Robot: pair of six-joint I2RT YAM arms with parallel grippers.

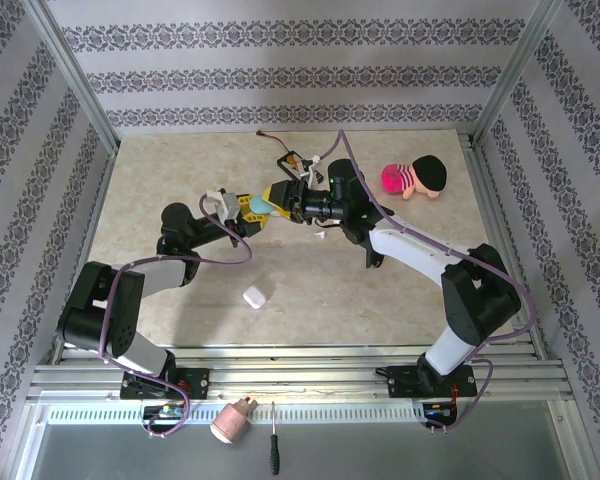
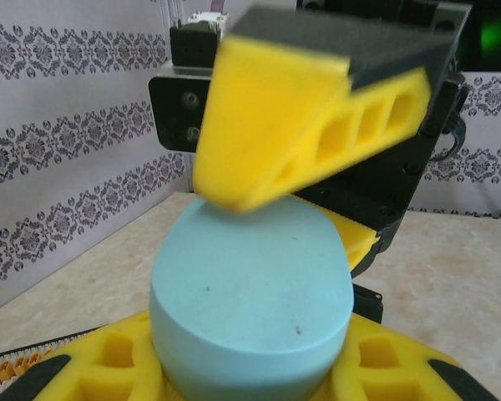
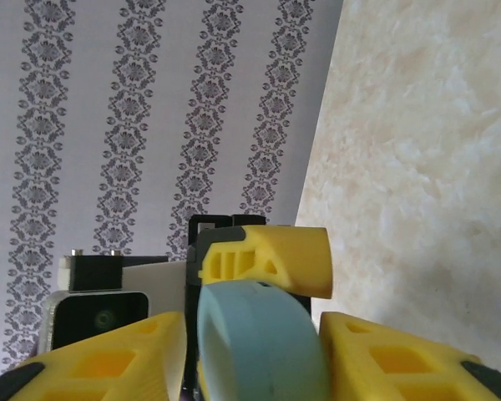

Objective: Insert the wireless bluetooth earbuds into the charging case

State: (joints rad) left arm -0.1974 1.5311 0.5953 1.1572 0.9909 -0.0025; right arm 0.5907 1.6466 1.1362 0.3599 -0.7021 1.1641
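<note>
Both arms meet nose to nose above the middle of the table.

The left arm (image 1: 180, 262) reaches forward and to the right, held high and bent at the elbow. Its gripper (image 1: 245, 208) is closed on a light-blue case (image 2: 250, 309), with one yellow finger on each side. The right arm (image 1: 420, 250) stretches to the left, its wrist almost level, and the right gripper (image 1: 277, 195) faces the left one. Its yellow fingers (image 3: 108, 359) stand on both sides of the same case; one touches the top, but a firm grip is not clear.
</note>
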